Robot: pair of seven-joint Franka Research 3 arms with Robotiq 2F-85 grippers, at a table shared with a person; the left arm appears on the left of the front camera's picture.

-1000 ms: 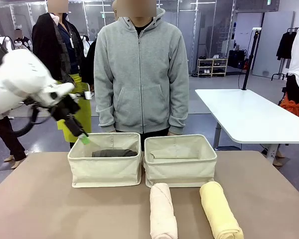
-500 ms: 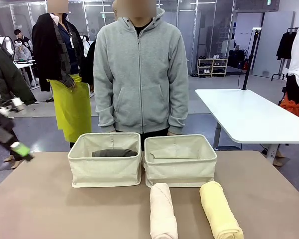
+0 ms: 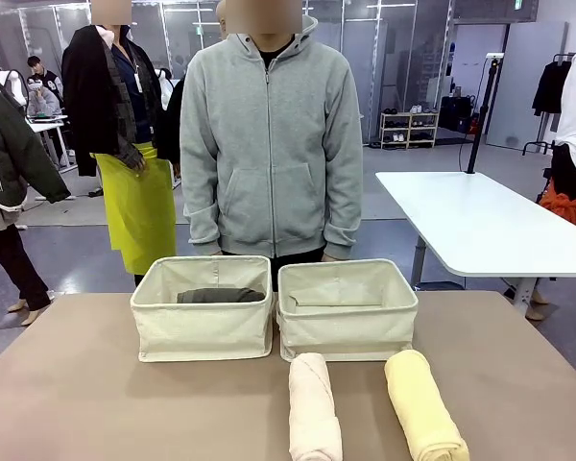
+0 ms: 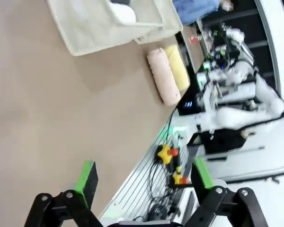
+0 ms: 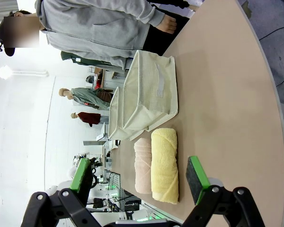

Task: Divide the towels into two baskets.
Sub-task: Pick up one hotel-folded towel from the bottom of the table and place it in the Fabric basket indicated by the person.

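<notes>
A: Left gripper (image 4: 145, 176) and right gripper (image 5: 138, 174) are wide open, empty; pink towel (image 3: 314, 408) and yellow towel (image 3: 422, 403) lie before the right basket (image 3: 346, 331).
B: Gripped at one end, a roll may unroll.

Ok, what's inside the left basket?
A dark grey towel lies in the left basket. The basket's front wall hides the bottom, so anything lower down can't be seen from the front.

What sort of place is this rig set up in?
Probably an open lab or workshop hall: a brown table with yellow-and-red emergency-stop buttons beside its edge, a long white worktable beyond, and a low shelving rack.
</notes>
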